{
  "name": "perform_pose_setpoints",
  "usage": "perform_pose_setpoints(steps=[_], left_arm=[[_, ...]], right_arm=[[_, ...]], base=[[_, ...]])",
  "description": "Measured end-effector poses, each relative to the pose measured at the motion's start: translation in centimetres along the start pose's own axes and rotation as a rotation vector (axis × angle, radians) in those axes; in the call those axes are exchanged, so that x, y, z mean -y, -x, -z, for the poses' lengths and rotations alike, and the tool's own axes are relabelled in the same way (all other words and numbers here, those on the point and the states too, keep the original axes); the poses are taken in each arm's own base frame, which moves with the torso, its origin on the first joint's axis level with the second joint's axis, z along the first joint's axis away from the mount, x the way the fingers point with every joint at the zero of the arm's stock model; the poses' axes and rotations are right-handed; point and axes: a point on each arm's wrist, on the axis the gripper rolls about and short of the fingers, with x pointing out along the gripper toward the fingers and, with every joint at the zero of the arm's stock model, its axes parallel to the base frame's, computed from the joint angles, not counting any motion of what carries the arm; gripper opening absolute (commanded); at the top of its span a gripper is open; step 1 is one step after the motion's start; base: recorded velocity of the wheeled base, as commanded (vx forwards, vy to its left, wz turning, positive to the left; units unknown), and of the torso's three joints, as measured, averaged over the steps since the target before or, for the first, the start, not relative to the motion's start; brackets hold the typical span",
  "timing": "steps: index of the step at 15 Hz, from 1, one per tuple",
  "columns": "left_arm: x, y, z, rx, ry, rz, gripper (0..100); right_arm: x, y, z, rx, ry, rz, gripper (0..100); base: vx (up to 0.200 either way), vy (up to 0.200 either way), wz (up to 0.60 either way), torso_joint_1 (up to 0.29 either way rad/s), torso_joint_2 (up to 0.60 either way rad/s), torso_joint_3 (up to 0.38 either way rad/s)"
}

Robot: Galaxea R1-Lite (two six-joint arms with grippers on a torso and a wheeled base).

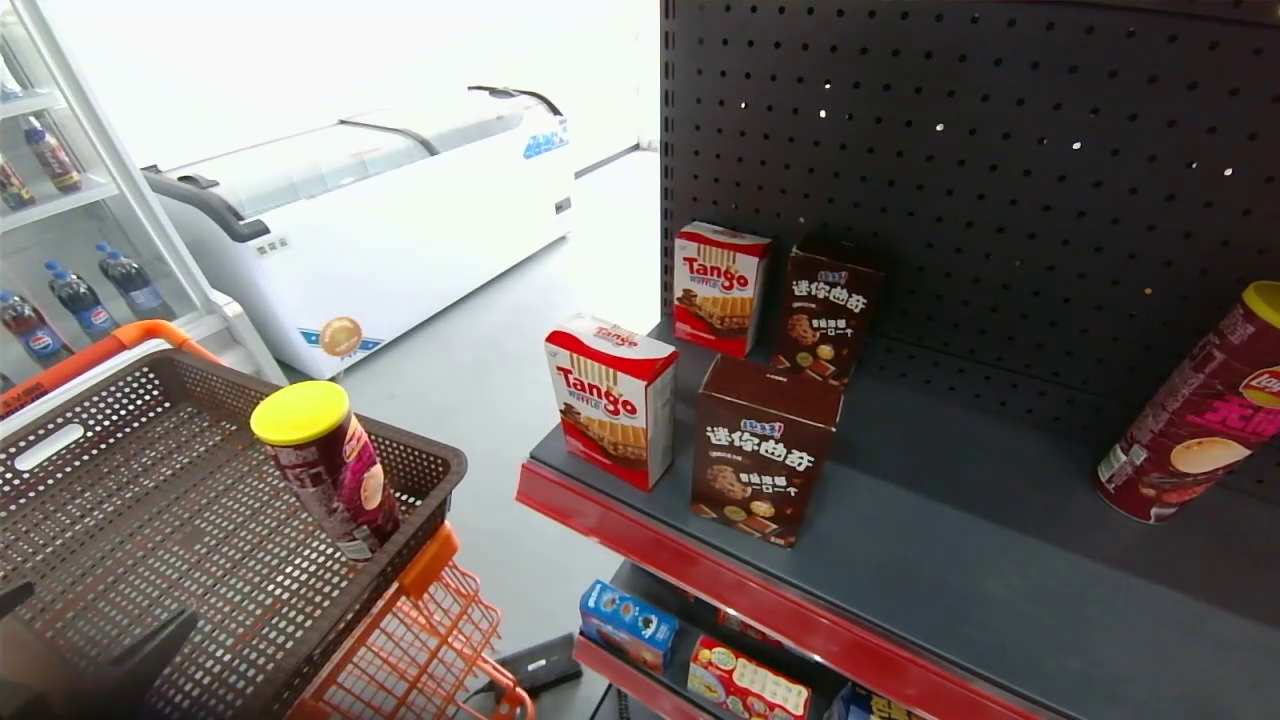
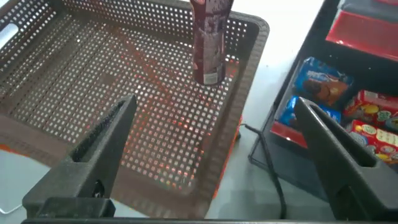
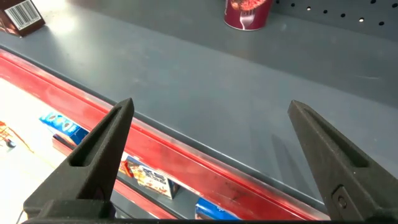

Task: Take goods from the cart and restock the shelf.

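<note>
Cart basket stands left of the shelf. A can stands in the basket corner nearest the shelf, perhaps leaning on the wall. The left gripper, jaws spread, hovers above the basket. The right gripper, jaws spread, hangs above the shelf's front edge. A second can is on the shelf's right and four boxes on its left end.

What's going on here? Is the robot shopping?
A robot is restocking a shelf. One yellow-lidded chip can stands in the cart basket, and the open left end effector hovers over it, empty. The open right end effector hangs above the shelf, where another can and snack boxes already sit.
</note>
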Motion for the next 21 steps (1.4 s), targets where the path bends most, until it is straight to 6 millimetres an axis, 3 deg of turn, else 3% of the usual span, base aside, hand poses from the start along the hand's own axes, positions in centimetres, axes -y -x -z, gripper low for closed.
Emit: perform_pose_setpoints(steps=[5, 10, 15, 21], left_arm=[[-0.4, -7.8, -1.3, 0.029, -0.002, -0.011, 100], [-0.5, -13.9, 0.5, 0.048, -0.016, -0.017, 100], [-0.6, -17.9, 2.4, 0.076, -0.019, -0.023, 100], [-0.8, -22.6, 2.5, 0.122, -0.022, -0.029, 100]], right_arm=[[0.0, 0.0, 0.0, 0.0, 0.0, 0.0, 100], [0.0, 0.0, 0.0, 0.0, 0.0, 0.0, 100], [0.0, 0.0, 0.0, 0.0, 0.0, 0.0, 100], [0.0, 0.0, 0.0, 0.0, 0.0, 0.0, 100]], base=[[0.0, 0.0, 0.0, 0.0, 0.0, 0.0], [0.0, 0.0, 0.0, 0.0, 0.0, 0.0], [0.0, 0.0, 0.0, 0.0, 0.0, 0.0], [0.0, 0.0, 0.0, 0.0, 0.0, 0.0]])
